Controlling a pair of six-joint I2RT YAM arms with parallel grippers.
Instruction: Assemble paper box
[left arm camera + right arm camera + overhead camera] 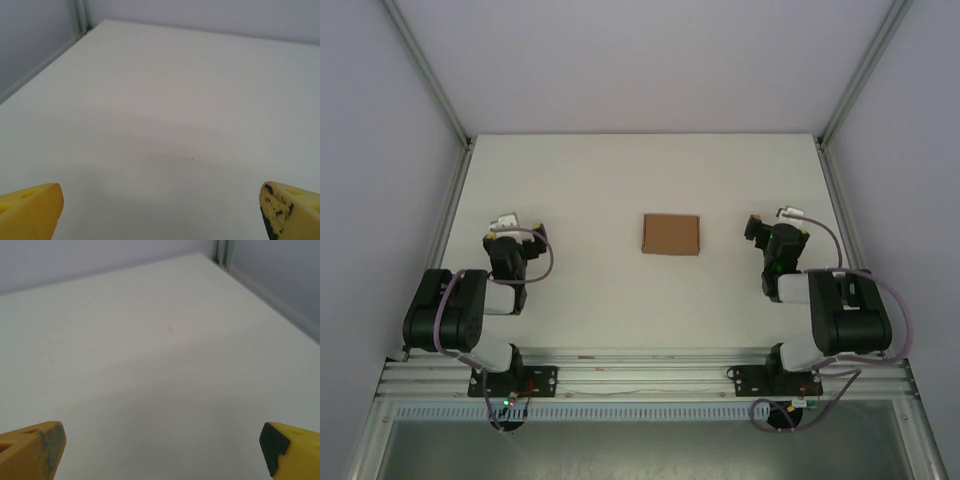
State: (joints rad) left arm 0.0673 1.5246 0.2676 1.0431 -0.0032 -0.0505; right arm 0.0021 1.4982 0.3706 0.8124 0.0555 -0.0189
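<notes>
The paper box [671, 234] is a small closed brown cardboard rectangle lying on the white table [620, 180] at its middle. My left gripper [517, 228] rests to the box's left, well apart from it. Its yellow fingertips [30, 210] stand wide apart with bare table between them, so it is open. My right gripper [760, 232] sits to the box's right, also apart from it. Its yellow fingertips [292, 452] are spread wide over bare table, open and holding nothing.
Grey walls and aluminium posts [425, 75] bound the table on the left, right and back. An aluminium rail [640, 375] with both arm bases runs along the near edge. Free table surface lies all round the box.
</notes>
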